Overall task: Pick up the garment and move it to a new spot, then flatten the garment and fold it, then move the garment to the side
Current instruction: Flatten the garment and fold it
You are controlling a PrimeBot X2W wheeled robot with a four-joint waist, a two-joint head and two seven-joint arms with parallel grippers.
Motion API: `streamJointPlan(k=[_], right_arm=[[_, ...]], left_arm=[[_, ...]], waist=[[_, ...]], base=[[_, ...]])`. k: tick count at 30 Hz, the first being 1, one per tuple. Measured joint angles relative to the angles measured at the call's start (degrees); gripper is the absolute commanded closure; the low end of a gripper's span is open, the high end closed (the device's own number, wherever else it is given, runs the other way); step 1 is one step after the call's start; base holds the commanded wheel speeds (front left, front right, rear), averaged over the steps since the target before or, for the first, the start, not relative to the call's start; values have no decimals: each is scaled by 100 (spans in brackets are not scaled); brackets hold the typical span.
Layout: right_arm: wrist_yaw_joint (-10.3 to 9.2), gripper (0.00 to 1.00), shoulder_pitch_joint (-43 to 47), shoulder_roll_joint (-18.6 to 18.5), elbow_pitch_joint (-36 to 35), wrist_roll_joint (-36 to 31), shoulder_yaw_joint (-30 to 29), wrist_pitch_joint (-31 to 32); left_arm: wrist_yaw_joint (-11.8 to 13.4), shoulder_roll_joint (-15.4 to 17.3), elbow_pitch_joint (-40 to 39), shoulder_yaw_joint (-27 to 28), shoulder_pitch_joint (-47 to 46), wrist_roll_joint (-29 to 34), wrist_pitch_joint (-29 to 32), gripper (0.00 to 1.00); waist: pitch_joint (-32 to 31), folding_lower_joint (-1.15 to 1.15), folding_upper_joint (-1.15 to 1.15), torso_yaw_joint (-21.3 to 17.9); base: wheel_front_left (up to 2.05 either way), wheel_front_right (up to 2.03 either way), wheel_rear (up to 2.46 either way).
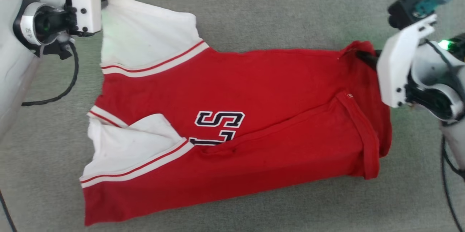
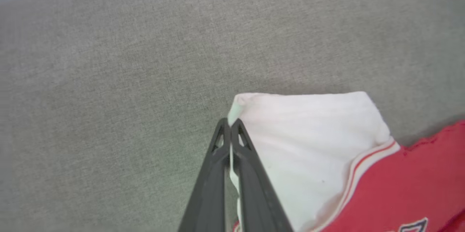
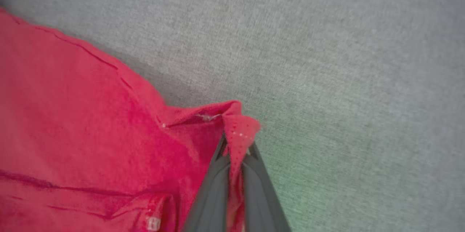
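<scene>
Upper left, the left gripper [image 2: 229,124] clamps a white sleeve [image 2: 308,134] of the red jersey garment [image 1: 261,86], lying half-folded mid-frame on grey woven cloth [image 1: 254,6]; at right, the right gripper [image 3: 236,146] clamps its hem [image 3: 238,121]. Folding seems unfinished; moving aside remains.

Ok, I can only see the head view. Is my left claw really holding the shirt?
Observer: Yes. The left wrist view shows the left claw shut on the garment, pinching the tip of its white sleeve.
Operator: And my right claw?
Observer: The right wrist view shows the right claw shut too, with the garment's red corner squeezed between its fingers.
</scene>
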Motion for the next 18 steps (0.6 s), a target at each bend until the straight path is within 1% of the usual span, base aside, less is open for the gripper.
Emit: streamJointPlan(k=[4,9,13,16,18], right_arm=[[-1,100,357,-237,-466,27,-185,-27],[-1,100,809,-436,-1028,44,-501,65],[0,100,1276,-568,-1551,44,-766,240],[-1,100,1634,-632,-1919,53,-982,415],[-1,100,1900,-659,-2136,70,-1141,534]], left_arm=[[145,77,-472,-31,143,-78,142,100],[467,346,-1317,-105,537,-137,374,100],[798,704,-2260,-160,949,-180,537,100],[1105,1048,-3067,-194,1322,-210,631,100],[1355,1272,-3605,-208,1586,-246,675,100]], waist=[[-175,0,0,171],[-417,0,0,384],[-608,0,0,539],[-740,0,0,623],[-809,0,0,671]], base=[[0,0,0],[0,0,0],[0,0,0],[0,0,0],[0,0,0]])
